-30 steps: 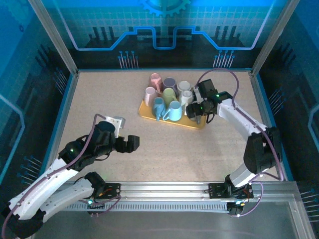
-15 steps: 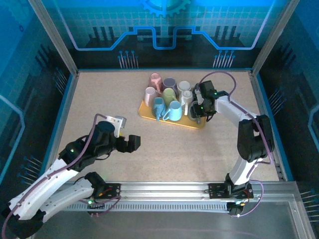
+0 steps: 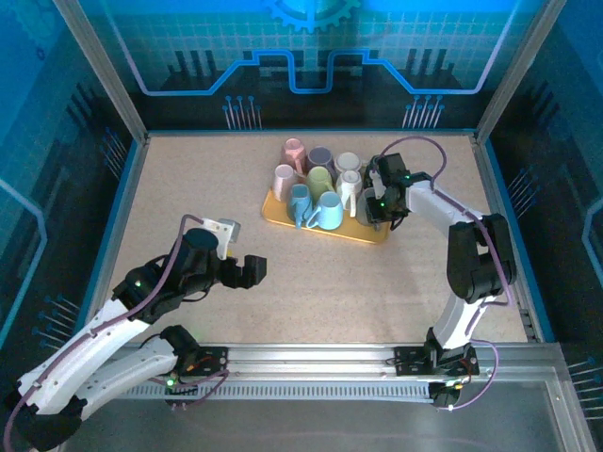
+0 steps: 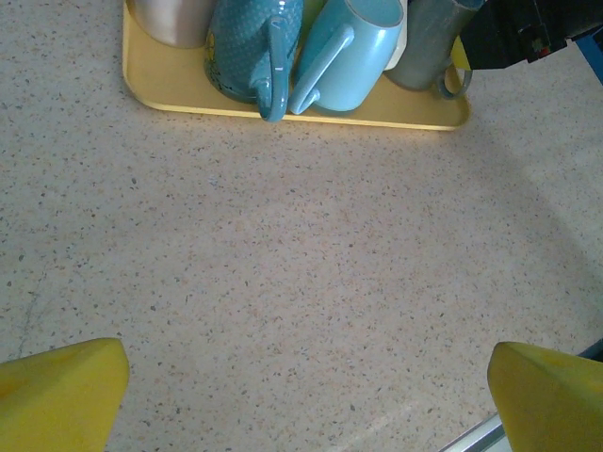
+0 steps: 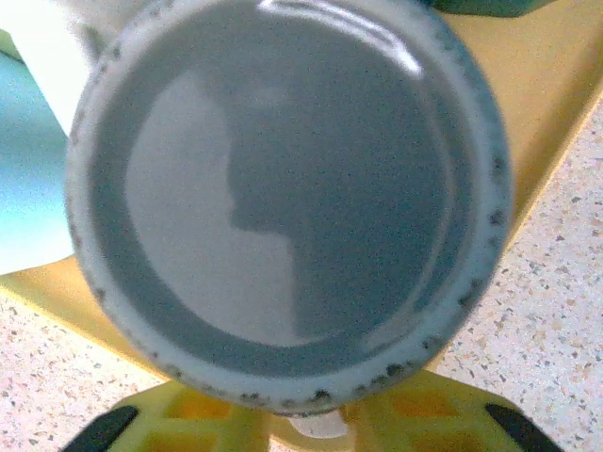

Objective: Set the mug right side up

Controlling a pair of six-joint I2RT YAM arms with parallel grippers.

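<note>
Against the right end effector (image 5: pixel 301 421), apparently, sits the mug (image 5: pixel 287 188).

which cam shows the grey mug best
Right wrist: the grey mug sits close up, its round face large. Left wrist catches its side and handle at the right end of the tray, cut off by the frame. Top view shows it tiny.

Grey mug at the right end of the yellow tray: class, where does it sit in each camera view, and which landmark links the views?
Top external: grey mug at the right end of the yellow tray.
Left wrist: upper right, on the tray.
Right wrist: close up, centre frame.
Shared landmark: the yellow tray.
</note>
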